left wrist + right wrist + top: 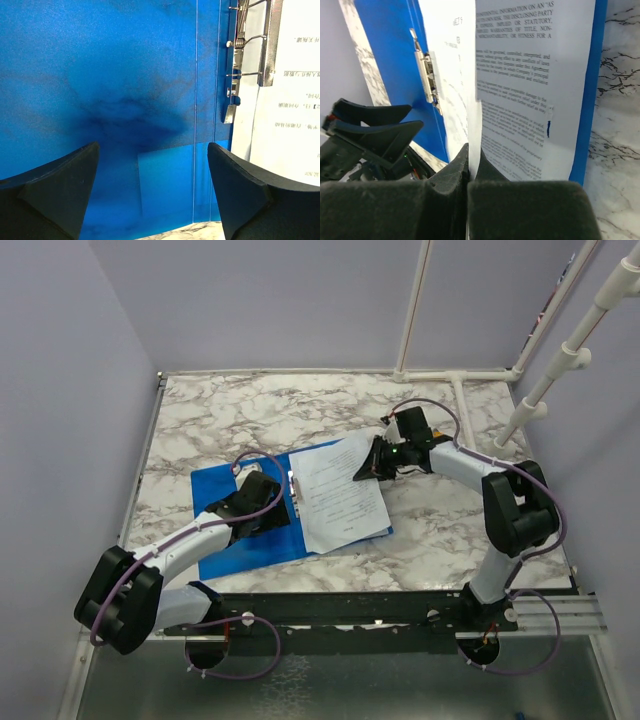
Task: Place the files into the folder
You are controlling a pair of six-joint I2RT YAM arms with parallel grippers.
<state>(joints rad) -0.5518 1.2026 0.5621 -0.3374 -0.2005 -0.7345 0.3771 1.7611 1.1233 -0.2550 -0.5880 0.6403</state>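
Lying open, one folder (212, 486), two files (340, 502) atop

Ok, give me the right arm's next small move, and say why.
Probably ease the paper sheets toward the metal clip and square them up before letting go. The right gripper is shut on their right edge. They lie skewed on the right half of the open blue folder, with one corner past its far edge. The left gripper, open, is over the left cover.
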